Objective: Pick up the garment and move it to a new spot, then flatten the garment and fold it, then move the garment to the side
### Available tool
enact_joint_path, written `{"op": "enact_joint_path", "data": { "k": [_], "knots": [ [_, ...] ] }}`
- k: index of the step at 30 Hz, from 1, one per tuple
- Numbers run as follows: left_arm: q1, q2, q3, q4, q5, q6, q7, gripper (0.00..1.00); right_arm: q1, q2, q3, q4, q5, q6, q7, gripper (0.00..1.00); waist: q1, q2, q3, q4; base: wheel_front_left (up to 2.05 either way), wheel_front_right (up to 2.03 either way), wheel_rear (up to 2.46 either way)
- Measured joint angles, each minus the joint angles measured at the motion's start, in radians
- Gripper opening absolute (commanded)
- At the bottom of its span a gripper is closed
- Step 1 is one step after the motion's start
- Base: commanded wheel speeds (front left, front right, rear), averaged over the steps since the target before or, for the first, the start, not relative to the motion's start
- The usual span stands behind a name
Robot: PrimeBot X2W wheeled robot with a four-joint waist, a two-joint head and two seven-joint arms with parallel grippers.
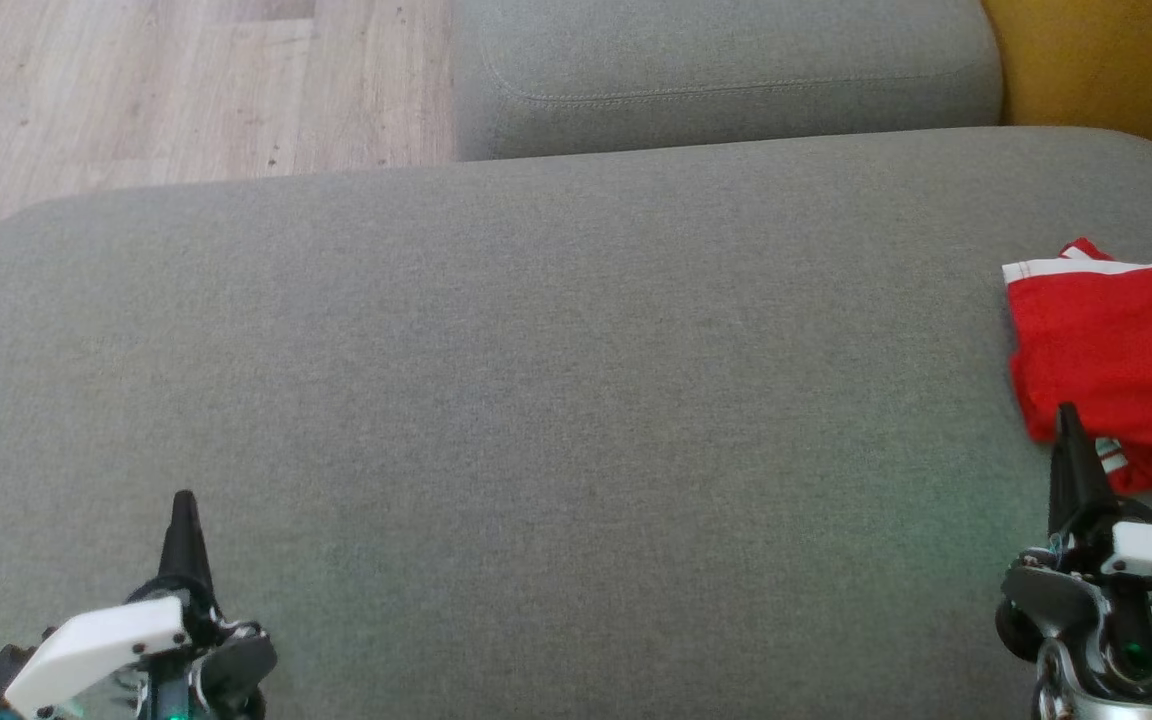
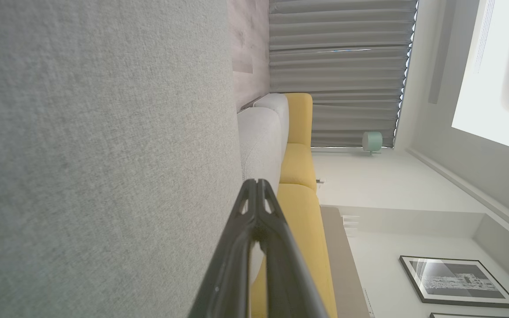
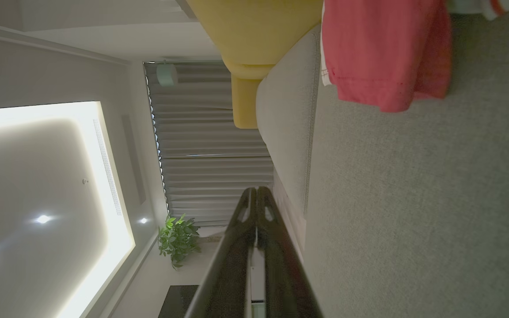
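While both arms sit low at the near edge of the grey cushion (image 1: 536, 400), the head view lays it all out. The left gripper (image 1: 183, 505) is near left, fingers pinched together on nothing. The right gripper (image 1: 1067, 415) is near right, equally clenched and empty, its tip pointing at the red garment (image 1: 1116, 340). That garment, white-trimmed, lies in a compact heap at the cushion's right edge, partly cut off by the frame. Whether it is neatly folded, I can't tell. Parked off to the side like that, it could be waiting for pickup or already set aside.

In the left wrist view the fingers press tip to tip, with grey fabric alongside and a yellow sofa (image 2: 301, 176) beyond.

In the right wrist view the jaws are closed on nothing. The garment (image 3: 382, 53) lies ahead on the cushion, apart from the fingertips, so I'd say these are resting arms rather than a grasp.
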Motion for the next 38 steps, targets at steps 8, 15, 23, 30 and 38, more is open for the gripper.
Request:
{"op": "enact_joint_path", "data": {
  "k": [8,15,23,30,38],
  "knots": [
    [0.0,0.0,0.0,0.0,0.0,0.0,0.0,0.0,0.0,0.0,0.0,0.0,0.0,0.0,0.0,0.0,0.0,0.0,0.0,0.0,0.0,0.0,0.0],
    [0.0,0.0,0.0,0.0,0.0,0.0,0.0,0.0,0.0,0.0,0.0,0.0,0.0,0.0,0.0,0.0,0.0,0.0,0.0,0.0,0.0,0.0,0.0],
    [0.0,0.0,0.0,0.0,0.0,0.0,0.0,0.0,0.0,0.0,0.0,0.0,0.0,0.0,0.0,0.0,0.0,0.0,0.0,0.0,0.0,0.0,0.0],
    [0.0,0.0,0.0,0.0,0.0,0.0,0.0,0.0,0.0,0.0,0.0,0.0,0.0,0.0,0.0,0.0,0.0,0.0,0.0,0.0,0.0,0.0,0.0],
    [0.0,0.0,0.0,0.0,0.0,0.0,0.0,0.0,0.0,0.0,0.0,0.0,0.0,0.0,0.0,0.0,0.0,0.0,0.0,0.0,0.0,0.0,0.0]
  ]
}}
